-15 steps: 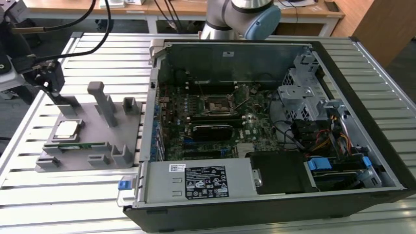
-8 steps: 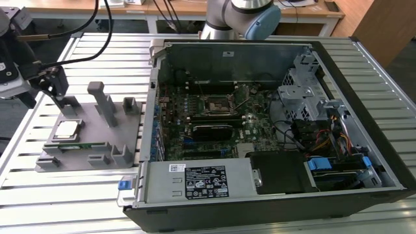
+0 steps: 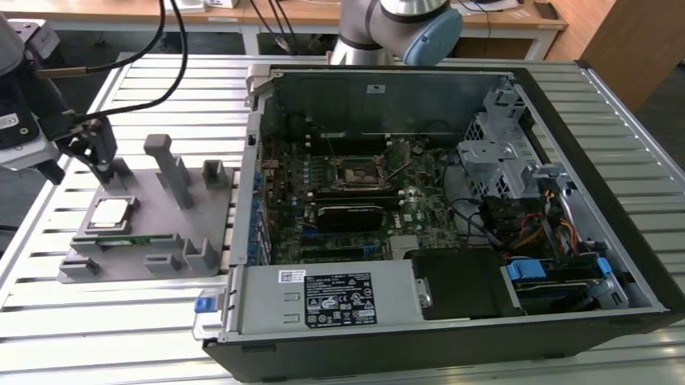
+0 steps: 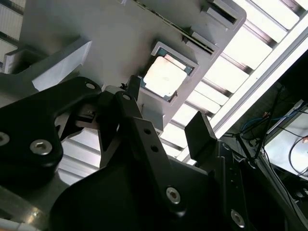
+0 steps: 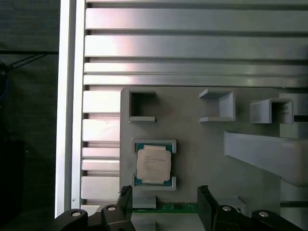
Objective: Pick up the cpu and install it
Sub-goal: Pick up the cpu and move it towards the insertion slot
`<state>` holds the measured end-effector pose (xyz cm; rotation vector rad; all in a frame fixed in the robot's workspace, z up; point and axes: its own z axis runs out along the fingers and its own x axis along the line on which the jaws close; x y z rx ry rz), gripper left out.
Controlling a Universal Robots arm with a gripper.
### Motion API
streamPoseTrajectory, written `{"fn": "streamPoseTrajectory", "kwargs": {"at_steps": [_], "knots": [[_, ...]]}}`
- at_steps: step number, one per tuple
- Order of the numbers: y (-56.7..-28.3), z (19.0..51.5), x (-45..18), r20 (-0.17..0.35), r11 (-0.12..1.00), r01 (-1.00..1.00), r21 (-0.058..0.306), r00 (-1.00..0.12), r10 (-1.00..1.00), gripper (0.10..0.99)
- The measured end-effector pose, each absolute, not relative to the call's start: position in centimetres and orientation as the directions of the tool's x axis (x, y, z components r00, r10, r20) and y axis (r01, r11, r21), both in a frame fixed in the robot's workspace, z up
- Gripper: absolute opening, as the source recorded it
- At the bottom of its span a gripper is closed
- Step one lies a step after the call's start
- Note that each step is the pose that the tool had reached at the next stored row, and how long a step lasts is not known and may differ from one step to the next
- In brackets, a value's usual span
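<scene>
Here the cpu (image 5: 154, 163) lies flat in its square recess on the grey fixture (image 5: 192, 125) (which sits on the slatted tabletop (image 5: 192, 48)). The gripper (image 5: 164, 195) hovers close above, fingers (image 5: 204, 204) spread and empty. The chip is just beyond their tips, seemingly nearer one finger.

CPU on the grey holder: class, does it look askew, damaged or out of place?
Nothing stands out. The cpu sits flat and square in the holder, and its top plate looks unmarked as far as shows. The tool hangs open close by, clear of the cpu.
</scene>
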<state>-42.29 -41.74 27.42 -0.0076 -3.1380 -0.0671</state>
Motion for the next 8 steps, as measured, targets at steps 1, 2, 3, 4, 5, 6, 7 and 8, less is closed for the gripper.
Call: {"fn": "streamPoseTrajectory", "kwargs": {"at_steps": [1, 2, 3, 4, 5, 6, 7, 8], "knots": [[-41.7, 27.2, -42.2, 0.003, 0.999, 0.005, 0.043, -1.000, 0.005, 0.647], [-41.7, 27.1, -42.2, 0.003, 0.999, 0.005, 0.043, -1.000, 0.005, 0.647], [-41.7, 26.9, -42.2, 0.003, 0.999, 0.005, 0.043, -1.000, 0.005, 0.647], [-41.7, 26.7, -42.2, 0.003, 0.999, 0.005, 0.043, -1.000, 0.005, 0.647], [-41.7, 26.5, -42.2, 0.003, 0.999, 0.005, 0.043, -1.000, 0.005, 0.647], [-41.7, 26.4, -42.2, 0.003, 0.999, 0.005, 0.043, -1.000, 0.005, 0.647], [-41.7, 26.3, -42.2, 0.003, 0.999, 0.005, 0.043, -1.000, 0.005, 0.647], [-41.7, 26.2, -42.2, 0.003, 0.999, 0.005, 0.043, -1.000, 0.005, 0.647]]}}
